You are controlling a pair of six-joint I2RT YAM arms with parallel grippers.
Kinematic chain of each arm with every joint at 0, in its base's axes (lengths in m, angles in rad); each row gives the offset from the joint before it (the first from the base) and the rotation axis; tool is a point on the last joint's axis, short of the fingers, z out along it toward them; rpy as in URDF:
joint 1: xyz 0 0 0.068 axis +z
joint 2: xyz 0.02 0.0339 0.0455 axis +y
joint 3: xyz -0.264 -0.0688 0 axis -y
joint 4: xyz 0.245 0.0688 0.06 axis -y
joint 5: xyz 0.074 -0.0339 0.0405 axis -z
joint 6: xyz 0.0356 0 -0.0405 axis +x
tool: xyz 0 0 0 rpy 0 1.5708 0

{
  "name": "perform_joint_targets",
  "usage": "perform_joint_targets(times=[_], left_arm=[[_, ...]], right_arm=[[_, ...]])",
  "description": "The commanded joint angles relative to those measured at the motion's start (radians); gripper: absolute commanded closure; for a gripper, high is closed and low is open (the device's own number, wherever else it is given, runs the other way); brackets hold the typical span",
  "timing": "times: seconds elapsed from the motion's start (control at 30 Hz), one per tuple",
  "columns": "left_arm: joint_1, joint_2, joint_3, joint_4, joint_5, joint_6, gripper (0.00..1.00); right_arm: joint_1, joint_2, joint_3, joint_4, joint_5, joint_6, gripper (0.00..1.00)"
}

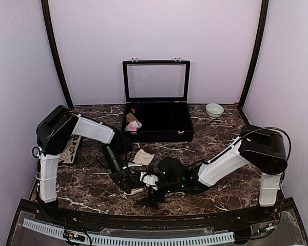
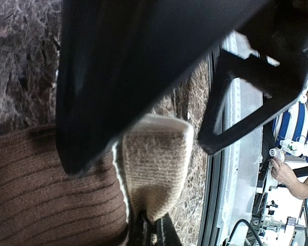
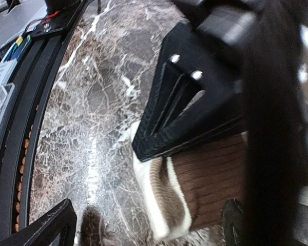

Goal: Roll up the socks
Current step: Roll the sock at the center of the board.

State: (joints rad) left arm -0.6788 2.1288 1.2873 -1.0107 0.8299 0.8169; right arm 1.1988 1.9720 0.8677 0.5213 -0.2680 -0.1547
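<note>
The cream-beige sock (image 2: 155,163) lies on the table (image 1: 223,136) at the lower middle of the overhead view, where both arms meet. Its dark brown ribbed band fills the lower left of the left wrist view, and its cream cuff stands folded beside that band.

The left end effector (image 2: 151,229) is closed tight at the bottom edge of its own view. Its fingertips pinch the cream fabric of this sock.

The right end effector (image 3: 100,179) is spread wide. One black finger (image 3: 182,120) sits by the edge of the brown band at the lower right of the right wrist view. The other is at the lower left corner, over bare marble and well apart from the sock. It has hold of nothing.

The pink sock (image 1: 134,125) sits bunched at the left end of the open black case (image 1: 159,137), in the middle of the overhead view. A small tan-brown bundle (image 1: 131,117) lies just above it in the same case. Which compartments they occupy I cannot tell.

A pale bowl (image 1: 214,110) stands on the table at the upper right of the case.
</note>
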Motion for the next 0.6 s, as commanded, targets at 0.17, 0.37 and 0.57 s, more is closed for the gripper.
perform_joint_targets(times=[0.17, 0.37, 0.57], left_arm=[[0.000, -0.020, -0.044, 0.075, -0.161, 0.013, 1.00], [0.000, -0.025, -0.054, 0.077, -0.166, 0.015, 1.00], [0.000, -0.030, -0.058, 0.080, -0.169, 0.017, 1.00]], right_arm=[[0.008, -0.351, -0.205, -0.103, 0.334, 0.202, 0.01], [-0.029, -0.494, -0.480, 0.250, 0.462, 0.639, 0.01], [-0.105, -0.414, -0.449, 0.319, 0.303, 0.891, 0.01]])
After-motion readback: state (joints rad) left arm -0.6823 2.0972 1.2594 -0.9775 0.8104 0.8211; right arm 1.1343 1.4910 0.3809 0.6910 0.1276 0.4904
